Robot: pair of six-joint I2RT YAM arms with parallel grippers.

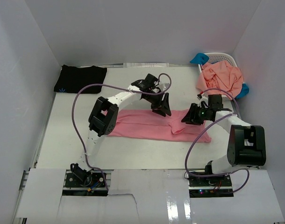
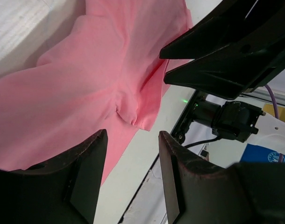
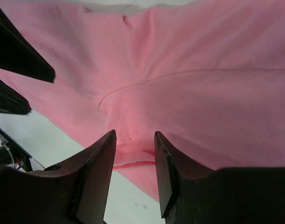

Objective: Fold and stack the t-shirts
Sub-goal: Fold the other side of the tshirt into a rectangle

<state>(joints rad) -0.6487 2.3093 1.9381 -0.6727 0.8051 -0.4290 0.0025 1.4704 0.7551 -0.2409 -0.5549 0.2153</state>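
Inside the basket (image 1: 228,57) lie salmon shirt (image 1: 220,77), blue shirt (image 1: 199,59) (left tool (image 2: 133,135), right tool (image 3: 134,134) open).

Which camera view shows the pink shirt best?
The top external view: nearly the whole pink shirt shows, lying in a long strip, with the arms hiding only a little. The left wrist view shows one wrinkled end; the right wrist view shows only a close patch.

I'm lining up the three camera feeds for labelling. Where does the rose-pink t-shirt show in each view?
Top external: the rose-pink t-shirt lies across the middle of the picture.
Left wrist: it fills the upper left and centre.
Right wrist: it covers nearly the whole picture.
Shared landmark: the white table showing along the shirt's edge, at lower centre in the left wrist view and lower left in the right wrist view.
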